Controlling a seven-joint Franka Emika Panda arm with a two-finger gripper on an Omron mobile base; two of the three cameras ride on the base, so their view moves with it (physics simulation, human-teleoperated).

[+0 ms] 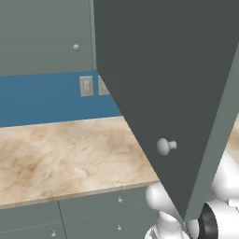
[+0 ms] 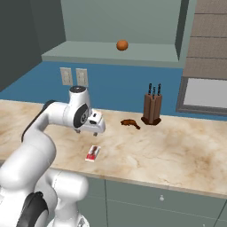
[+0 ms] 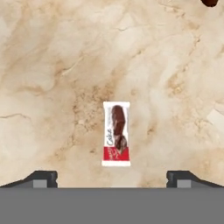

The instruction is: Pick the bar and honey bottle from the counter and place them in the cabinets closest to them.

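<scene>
A: What is seen nearest the pincer (image 2: 91, 131)?
B: The bar (image 3: 116, 133) is seen lying flat on the desk (image 2: 168, 150), directly below the pincer; its white and red wrapper is shown lengthwise between the two spread fingertips (image 3: 43, 178). The pincer is held released above it, with nothing gripped.

A: And farther back?
B: A small brown object (image 2: 129, 123) is found on the desk beyond the bar, just beside a wooden knife block (image 2: 152, 108). Higher up, the cabinets (image 2: 122, 31) are seen opened, and an orange round item (image 2: 122, 45) is set on the shelf (image 2: 88, 55). Its identity cannot be told. An open door (image 1: 172, 88) is shown in the left base view.
</scene>
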